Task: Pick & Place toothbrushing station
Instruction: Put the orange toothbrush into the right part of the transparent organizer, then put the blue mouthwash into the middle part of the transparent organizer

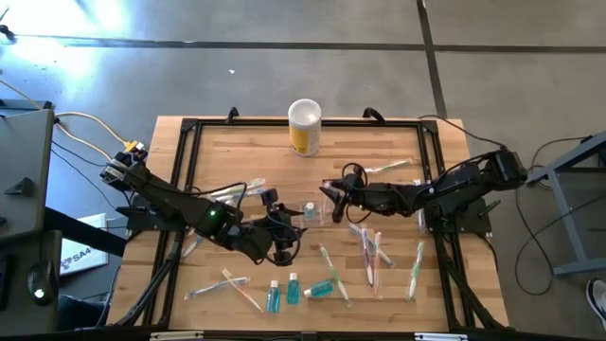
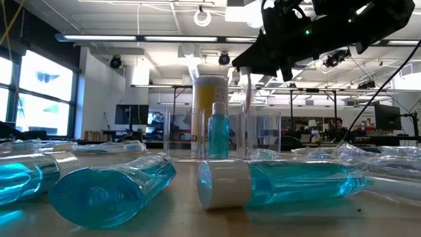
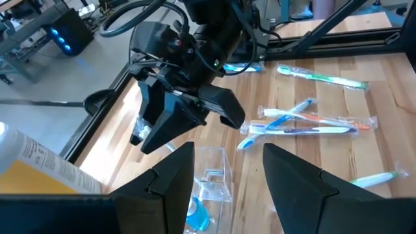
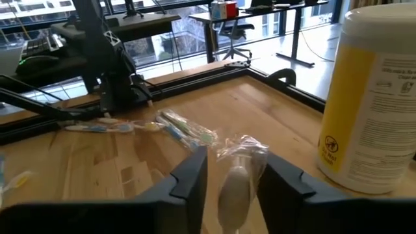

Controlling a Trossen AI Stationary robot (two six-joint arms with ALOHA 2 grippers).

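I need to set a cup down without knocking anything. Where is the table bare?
Bare wood lies left of the yellow canister, toward the back left corner of the table. The front and right are crowded with wrapped toothbrushes and teal tubes.

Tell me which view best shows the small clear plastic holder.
The left wrist view: the small clear plastic holder sits close, between the left gripper fingers. The high view shows it tiny; the low view shows only its walls.

holder (image 3: 209,185): base cut off | canister (image 4: 369,97): top cut off
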